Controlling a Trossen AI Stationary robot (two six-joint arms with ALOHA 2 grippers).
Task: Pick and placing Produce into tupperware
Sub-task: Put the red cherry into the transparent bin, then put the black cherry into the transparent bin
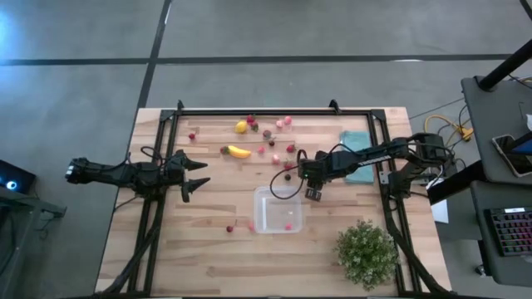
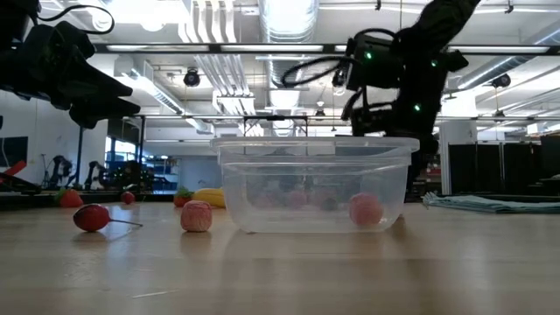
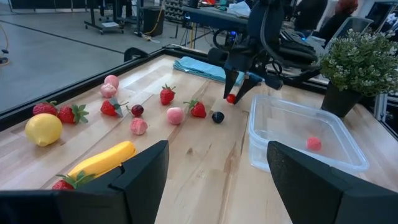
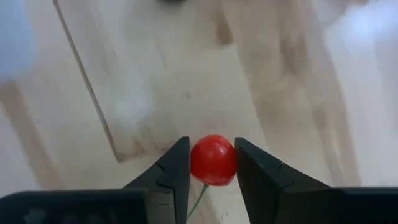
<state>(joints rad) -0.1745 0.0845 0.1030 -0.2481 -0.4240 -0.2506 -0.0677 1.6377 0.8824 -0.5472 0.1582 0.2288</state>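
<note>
Surface: wooden surface (image 1: 208, 266) made of pale planks, with a black frame around it; behind it is a large hall with ceiling lights.
Right tool: right tool (image 4: 212, 163) hangs above the surface, just beside the far rim of the tupperware; its two fingers are clenched on one small red cherry (image 4: 212, 160), whose thin stem points down between them.
Left tool: left tool (image 1: 196, 175) waits well apart from the right tool, on the other side of the surface, with its two fingers spread and nothing between them.
Tupperware: one clear tupperware (image 1: 260, 218) stands on the surface just under and in front of the right tool; one pink berry (image 3: 314, 144) lies inside it.
Produce near the right tool: one dark berry (image 3: 217, 117), one strawberry (image 3: 198, 109) and one pink piece (image 3: 175, 116) lie on the surface close under it.
Produce farther from the right tool: one lemon (image 3: 43, 129), one banana (image 3: 103, 159), and several more strawberries and pink pieces in a loose group; I cannot count them exactly.
Produce beside the tupperware: two red pieces (image 2: 92, 217) and (image 2: 196, 216), on the side away from the right tool.
Other things: one teal cloth (image 1: 359, 143) lies partly under the right arm; one green potted plant (image 1: 366, 252) stands near the tupperware.
</note>
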